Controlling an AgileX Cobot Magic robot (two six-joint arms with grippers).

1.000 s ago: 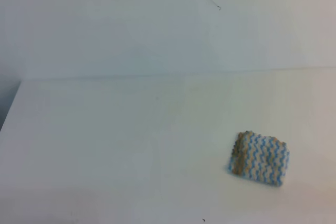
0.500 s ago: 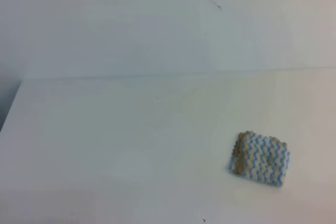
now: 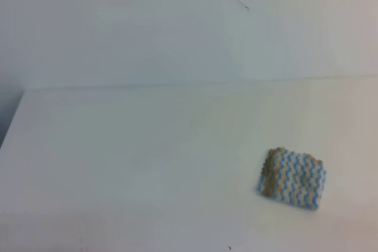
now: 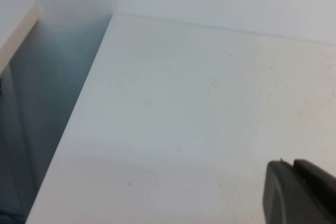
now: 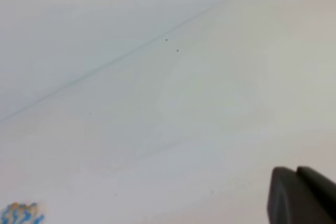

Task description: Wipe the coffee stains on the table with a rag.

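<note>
While the rag (image 3: 291, 178) lies untouched on the table's (image 3: 147, 146) right side, nearer the right gripper (image 5: 302, 195), neither gripper's finger spread can be told.

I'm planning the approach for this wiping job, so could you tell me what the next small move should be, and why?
Probably bring the right arm down toward the rag. It lies flat and untouched on the right part of the table, on that arm's side, and neither gripper is near it. No coffee stain shows in any view, so picking up the cloth comes first.
</note>
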